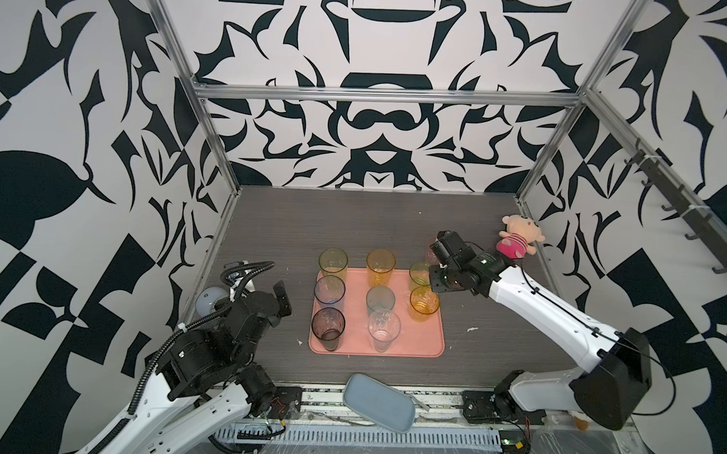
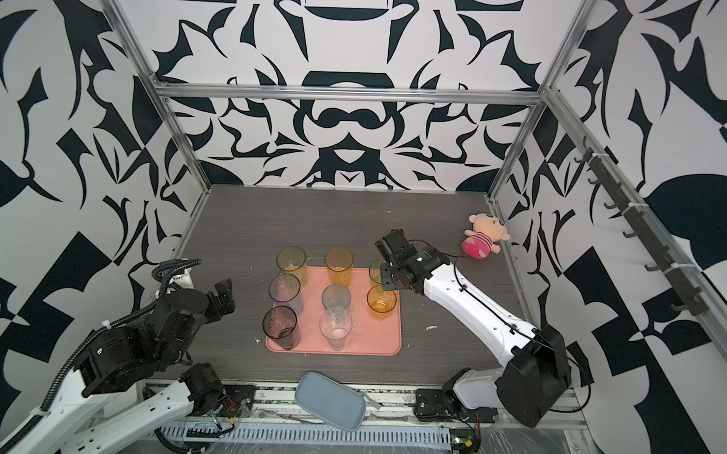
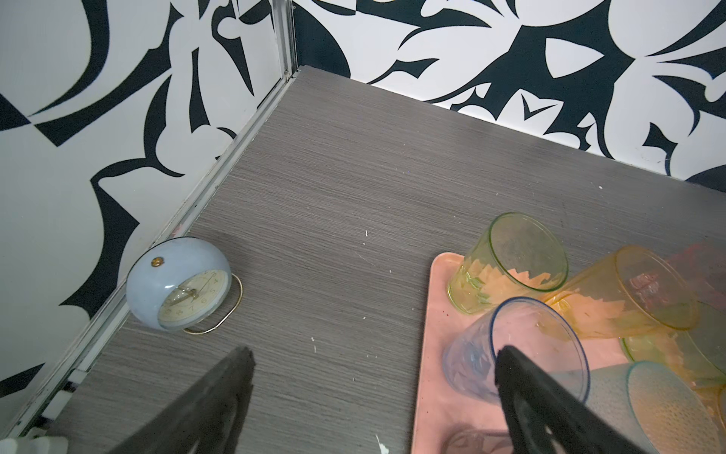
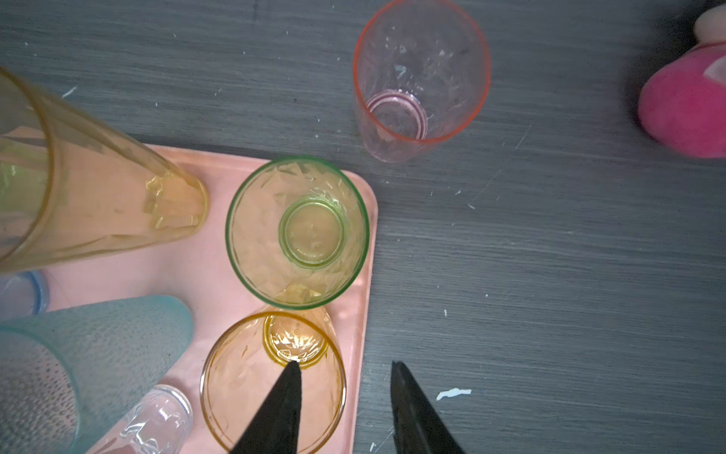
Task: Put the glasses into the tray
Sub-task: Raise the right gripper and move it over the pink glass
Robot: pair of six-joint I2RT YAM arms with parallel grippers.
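Grey table [image 1: 270, 216]: right gripper [image 4: 345, 365] spread, straddling the orange glass [image 4: 235, 385] on the tray [image 4: 214, 271]; left gripper [image 3: 377, 353] gapes beside the tray; pink glass [image 4: 420, 78] just off it.

Worktop [image 1: 270, 233]: grey wood-grain laminate, matt.
Tray [image 1: 416, 342]: smooth plastic, faint sheen.
Green glass [image 4: 297, 232]: clear, glossy, faceted wall.
Teal glass [image 4: 98, 346]: stippled, frosted look.
Plush toy [image 1: 513, 243]: fuzzy cloth.
Frame rail [image 1: 383, 96]: bare brushed metal.

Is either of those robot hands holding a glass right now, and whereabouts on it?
Nothing is held. The right gripper stands open astride the rim of the orange glass; the left gripper is open and empty.
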